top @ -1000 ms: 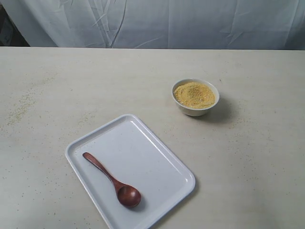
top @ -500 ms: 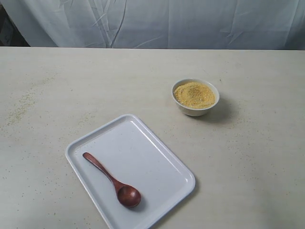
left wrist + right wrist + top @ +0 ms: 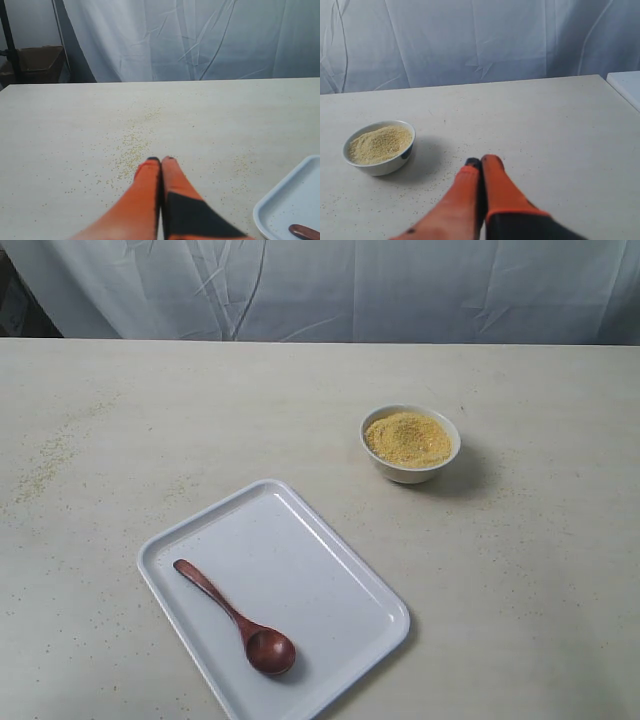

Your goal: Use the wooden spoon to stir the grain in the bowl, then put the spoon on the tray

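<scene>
The dark reddish-brown wooden spoon (image 3: 236,618) lies on the white tray (image 3: 300,550) at the front of the table, its head toward the front edge. One end of the wooden spoon (image 3: 305,232) and a corner of the tray (image 3: 280,202) show in the left wrist view. The small white bowl (image 3: 410,468) stands behind and right of the tray, holding a heap of yellow grain (image 3: 407,437). The bowl (image 3: 382,165) with its grain (image 3: 380,142) also appears in the right wrist view. My left gripper (image 3: 161,160) and right gripper (image 3: 482,161) are both shut and hold nothing, each above bare table. Neither arm shows in the exterior view.
Loose grains are scattered on the beige table (image 3: 150,420), thickest at the left (image 3: 132,150) and around the bowl. A white cloth backdrop (image 3: 330,290) hangs behind the table. A brown box (image 3: 37,62) sits beyond the table's far corner.
</scene>
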`<state>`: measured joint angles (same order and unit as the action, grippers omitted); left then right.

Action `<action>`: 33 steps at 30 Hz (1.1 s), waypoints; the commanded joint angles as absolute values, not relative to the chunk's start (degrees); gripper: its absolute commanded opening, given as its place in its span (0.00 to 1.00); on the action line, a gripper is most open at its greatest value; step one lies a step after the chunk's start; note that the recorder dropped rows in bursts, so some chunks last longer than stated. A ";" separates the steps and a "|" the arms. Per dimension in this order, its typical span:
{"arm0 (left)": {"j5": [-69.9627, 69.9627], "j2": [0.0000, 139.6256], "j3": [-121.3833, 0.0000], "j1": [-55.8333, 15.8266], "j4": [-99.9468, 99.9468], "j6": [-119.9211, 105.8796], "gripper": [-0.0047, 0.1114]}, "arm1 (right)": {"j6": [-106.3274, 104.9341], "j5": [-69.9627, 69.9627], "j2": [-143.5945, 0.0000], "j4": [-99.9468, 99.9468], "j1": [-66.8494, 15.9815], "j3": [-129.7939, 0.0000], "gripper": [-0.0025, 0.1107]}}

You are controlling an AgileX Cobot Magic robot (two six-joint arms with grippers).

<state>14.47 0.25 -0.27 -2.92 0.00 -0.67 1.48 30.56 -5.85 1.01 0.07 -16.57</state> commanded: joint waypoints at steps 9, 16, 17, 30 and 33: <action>13.66 0.00 0.00 -3.01 0.00 -0.61 0.04 | 1.54 17.00 -1.47 0.94 0.38 -6.04 0.04; 13.66 0.00 0.00 -3.01 0.00 -0.61 0.04 | 1.54 16.24 0.00 0.94 0.38 0.00 0.04; 13.66 0.00 0.00 -3.01 0.00 -0.61 0.04 | 1.54 16.24 0.00 0.94 0.38 0.00 0.04; 13.66 0.00 0.00 -3.01 0.00 -0.61 0.04 | 1.54 17.27 0.00 0.94 0.38 0.00 0.04; 13.66 0.00 0.00 -3.01 0.00 -0.61 0.04 | 1.54 17.27 0.00 0.94 0.38 0.00 0.04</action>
